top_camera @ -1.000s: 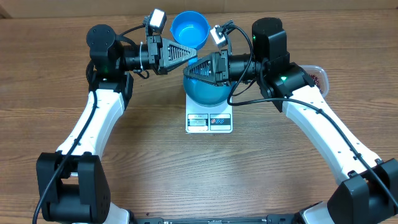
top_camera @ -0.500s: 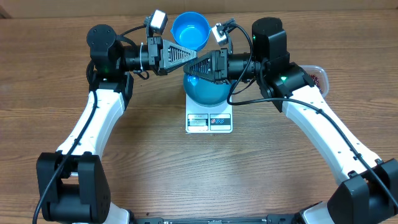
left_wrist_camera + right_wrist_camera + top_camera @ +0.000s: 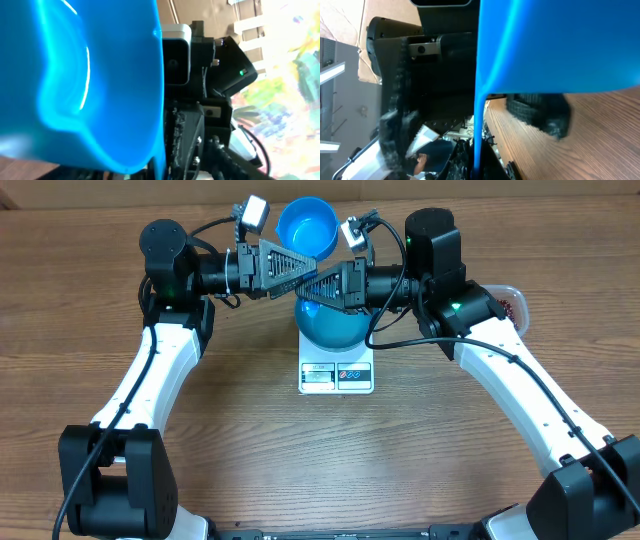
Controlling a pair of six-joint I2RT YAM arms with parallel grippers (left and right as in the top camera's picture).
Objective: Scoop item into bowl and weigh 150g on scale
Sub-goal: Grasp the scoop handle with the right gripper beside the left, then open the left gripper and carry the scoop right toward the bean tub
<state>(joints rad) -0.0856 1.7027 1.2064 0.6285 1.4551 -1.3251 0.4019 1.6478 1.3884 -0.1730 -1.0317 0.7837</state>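
Scale (image 3: 337,377) readout too small, bowl (image 3: 335,332) far side hidden, tub (image 3: 513,298) mostly behind R arm (image 3: 470,310)

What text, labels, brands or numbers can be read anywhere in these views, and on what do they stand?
Scale, front edge: a display and small printed labels, all too small to read.
Scoop and bowl: no text seen.
Both wrist views: nothing readable; the background is blurred.
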